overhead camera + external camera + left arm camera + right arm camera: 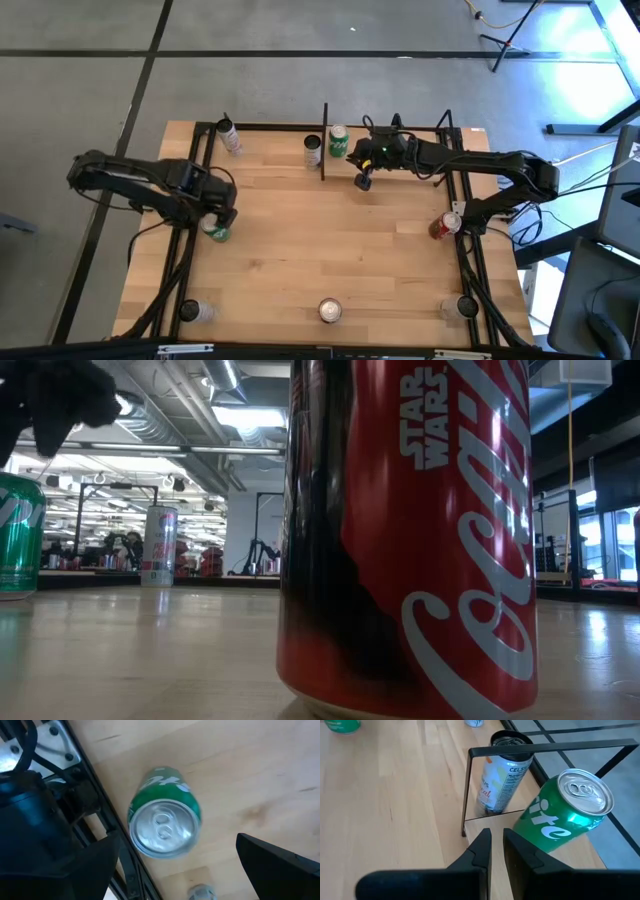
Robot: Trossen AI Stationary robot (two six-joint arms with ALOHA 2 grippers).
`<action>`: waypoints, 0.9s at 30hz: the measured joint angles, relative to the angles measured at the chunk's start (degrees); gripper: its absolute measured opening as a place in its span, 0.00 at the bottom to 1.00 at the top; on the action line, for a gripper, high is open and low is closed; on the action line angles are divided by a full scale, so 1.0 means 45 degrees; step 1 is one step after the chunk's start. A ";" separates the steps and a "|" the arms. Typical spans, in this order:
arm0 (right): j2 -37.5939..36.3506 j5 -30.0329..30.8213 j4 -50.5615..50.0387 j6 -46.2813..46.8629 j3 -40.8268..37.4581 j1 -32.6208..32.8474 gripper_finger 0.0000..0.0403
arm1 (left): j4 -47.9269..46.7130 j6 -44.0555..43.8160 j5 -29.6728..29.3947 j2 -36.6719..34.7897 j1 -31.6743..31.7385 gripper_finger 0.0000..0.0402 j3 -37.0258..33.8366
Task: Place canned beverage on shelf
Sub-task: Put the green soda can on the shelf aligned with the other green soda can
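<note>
A green can (165, 820) stands upright on the tabletop near the left frame rods; it also shows in the high view (216, 233). My left gripper (178, 840) hangs above it, open, one finger on either side of the can's top, touching nothing. My right gripper (497, 847) is shut and empty, at the far middle of the table (363, 181). Just past it is the shelf (545, 747), a black rod frame at the table's far edge. A second green can (560, 815) stands there on its base, and a white can (500, 775) stands on the table just left of the shelf.
A red cola can (410, 530) stands close to the low camera at the right edge (330, 310). Other cans stand at the near left (195, 311), near right and far left (230, 136). Black frame rods (195, 250) run along both sides.
</note>
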 joint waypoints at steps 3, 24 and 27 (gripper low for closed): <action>0.0000 0.0000 -0.0041 -0.0117 0.0000 0.0000 0.10 | 0.0484 -0.0306 -0.0074 0.0002 -0.0133 0.96 -0.0813; -0.0203 -0.1058 -0.1829 0.0496 -0.0005 0.0015 0.10 | 0.1928 0.3844 -0.0003 0.0026 -0.0094 0.64 -0.1817; -0.0645 -0.2744 -0.3223 0.0868 -0.0125 0.0015 0.10 | 0.2071 0.5125 -0.0105 0.0150 0.0185 0.62 -0.0909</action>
